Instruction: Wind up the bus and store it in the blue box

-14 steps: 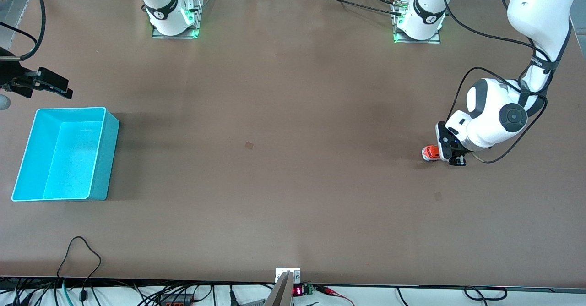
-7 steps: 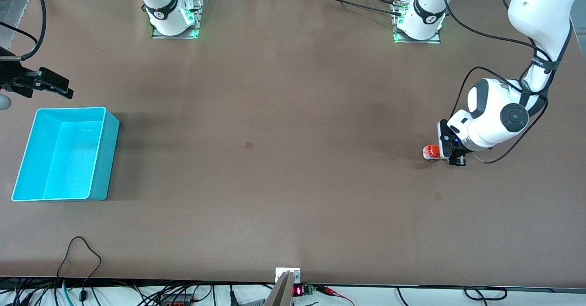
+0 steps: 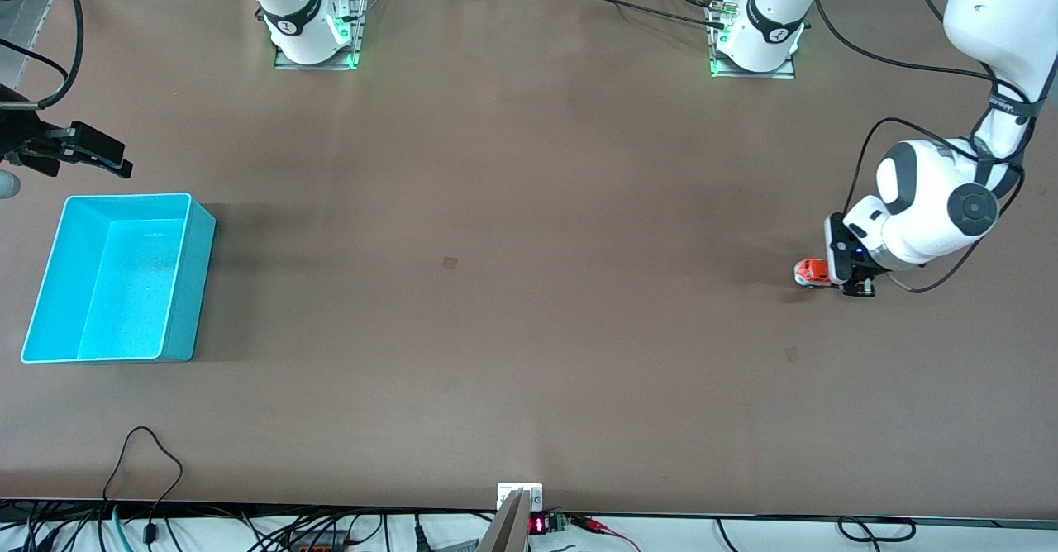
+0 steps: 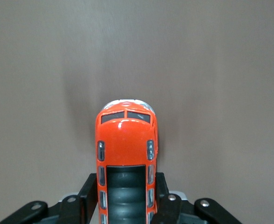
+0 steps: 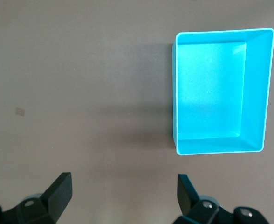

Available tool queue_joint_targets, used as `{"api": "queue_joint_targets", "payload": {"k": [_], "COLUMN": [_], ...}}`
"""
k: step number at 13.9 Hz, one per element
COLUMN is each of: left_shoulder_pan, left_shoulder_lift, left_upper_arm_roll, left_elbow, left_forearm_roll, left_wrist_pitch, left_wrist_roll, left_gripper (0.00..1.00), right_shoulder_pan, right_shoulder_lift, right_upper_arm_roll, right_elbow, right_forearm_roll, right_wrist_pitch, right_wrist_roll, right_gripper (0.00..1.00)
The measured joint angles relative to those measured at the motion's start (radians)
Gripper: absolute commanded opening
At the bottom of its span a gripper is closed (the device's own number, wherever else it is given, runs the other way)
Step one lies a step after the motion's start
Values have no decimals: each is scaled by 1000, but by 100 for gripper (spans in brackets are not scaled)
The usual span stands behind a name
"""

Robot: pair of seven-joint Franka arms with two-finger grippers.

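Note:
The small orange-red bus [image 3: 810, 271] rests low on the brown table at the left arm's end, its windscreen end pointing toward the right arm's end. My left gripper [image 3: 833, 276] is shut on its rear half. In the left wrist view the bus [image 4: 126, 137] shows its dark roof panel, and the left gripper [image 4: 126, 181] has black fingers [image 4: 91, 186] pressed against both sides. The blue box [image 3: 197, 230] stands empty at the right arm's end of the table. My right gripper [image 3: 101, 155] hangs open above the table beside the blue box [image 5: 257, 93]; the right gripper [image 5: 124, 181] has nothing between its fingers.
Both arm bases [image 3: 312, 35] stand along the table edge farthest from the front camera. A small dark mark [image 3: 450, 262] lies mid-table and another mark [image 3: 791, 354] lies nearer the front camera than the bus. Cables [image 3: 149, 453] trail over the near edge.
My left gripper has slid toward the left arm's end of the table, dragging the bus backward along the surface with it. The right arm has not moved.

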Motion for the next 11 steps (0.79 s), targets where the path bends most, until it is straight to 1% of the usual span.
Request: {"api": "queue_joint_targets", "payload": {"k": [3, 6, 7, 8, 9, 10, 11], "left_shoulder_pan": [40, 104, 122, 136, 149, 158, 165], "left_shoulder_lift": [0, 1, 1, 2, 2, 2, 2], "left_upper_arm_roll": [17, 24, 25, 25, 25, 26, 28], "left_elbow": [2, 4, 5, 5, 6, 6, 7], "left_forearm_roll": [0, 0, 0, 0, 0, 0, 0], "left_wrist_pitch": [1, 2, 2, 2, 2, 1, -10], "left_wrist_roll": [65, 129, 135, 137, 137, 137, 137], "left_gripper": [30, 30, 33, 48, 89, 100, 100], "right_shoulder_pan": [0, -1, -1, -1, -1, -1, -1], "right_shoulder_lift": [0, 0, 1, 1, 1, 1, 1], "right_upper_arm_roll": [0, 0, 0, 0, 0, 0, -1], "right_elbow": [0, 0, 0, 0, 0, 0, 0], "right_forearm_roll": [0, 0, 0, 0, 0, 0, 0], "right_wrist_pitch": [0, 0, 0, 0, 0, 0, 0], "right_wrist_roll": [0, 0, 0, 0, 0, 0, 0], "right_gripper": [100, 100, 100, 100, 100, 100, 100]}}
